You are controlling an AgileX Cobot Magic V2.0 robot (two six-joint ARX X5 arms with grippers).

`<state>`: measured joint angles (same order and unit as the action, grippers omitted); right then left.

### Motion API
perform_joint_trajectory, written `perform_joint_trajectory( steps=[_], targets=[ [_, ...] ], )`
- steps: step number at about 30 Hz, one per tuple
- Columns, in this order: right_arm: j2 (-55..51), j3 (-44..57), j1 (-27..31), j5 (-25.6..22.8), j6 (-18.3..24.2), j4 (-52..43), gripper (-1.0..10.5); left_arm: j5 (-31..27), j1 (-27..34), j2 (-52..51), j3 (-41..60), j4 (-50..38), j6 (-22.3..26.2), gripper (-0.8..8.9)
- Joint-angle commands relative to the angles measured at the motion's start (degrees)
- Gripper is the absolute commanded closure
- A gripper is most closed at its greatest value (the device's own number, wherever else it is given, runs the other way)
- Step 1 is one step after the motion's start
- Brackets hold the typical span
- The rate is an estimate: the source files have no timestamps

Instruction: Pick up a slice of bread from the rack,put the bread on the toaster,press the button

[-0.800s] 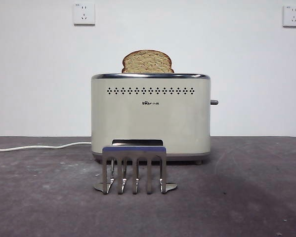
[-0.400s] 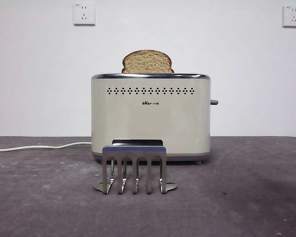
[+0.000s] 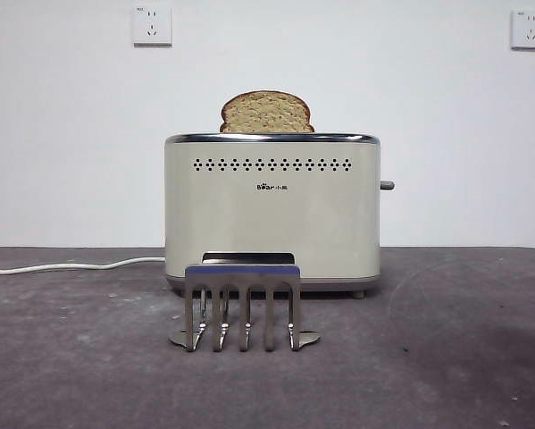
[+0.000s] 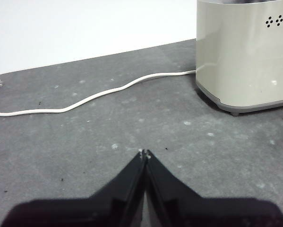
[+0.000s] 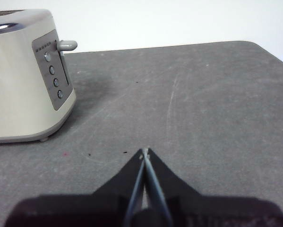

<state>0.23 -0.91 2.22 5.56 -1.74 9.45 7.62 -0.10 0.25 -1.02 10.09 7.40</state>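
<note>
The slice of bread [image 3: 266,113] stands upright in the slot of the cream toaster [image 3: 272,214], its rounded top showing above the chrome rim. The metal rack [image 3: 243,304] stands empty in front of the toaster. The button [image 3: 388,185], a grey lever knob, sticks out of the toaster's right side; it also shows in the right wrist view [image 5: 68,45], high on its slot. My left gripper [image 4: 144,153] is shut and empty over the table, left of the toaster [image 4: 245,52]. My right gripper [image 5: 144,152] is shut and empty, right of the toaster [image 5: 23,75]. Neither arm shows in the front view.
A white power cord [image 3: 71,264] runs left from the toaster across the dark grey table [image 3: 446,357]; it also shows in the left wrist view [image 4: 94,97]. A panel of round grey buttons [image 5: 52,71] sits on the toaster's narrow side. Two wall sockets hang behind.
</note>
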Motion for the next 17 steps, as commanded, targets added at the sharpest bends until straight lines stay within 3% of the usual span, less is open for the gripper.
perform_joint_trajectory(
  steps=[1, 17],
  targets=[
    [-0.2, 0.6, -0.2, 0.0, -2.8, 0.7, 9.5, -0.1, 0.2, -0.1, 0.8, -0.1, -0.3, 8.16],
    [-0.2, 0.6, -0.1, 0.0, -2.7, 0.6, 9.5, -0.1, 0.2, -0.1, 0.8, -0.1, -0.3, 8.16]
  ],
)
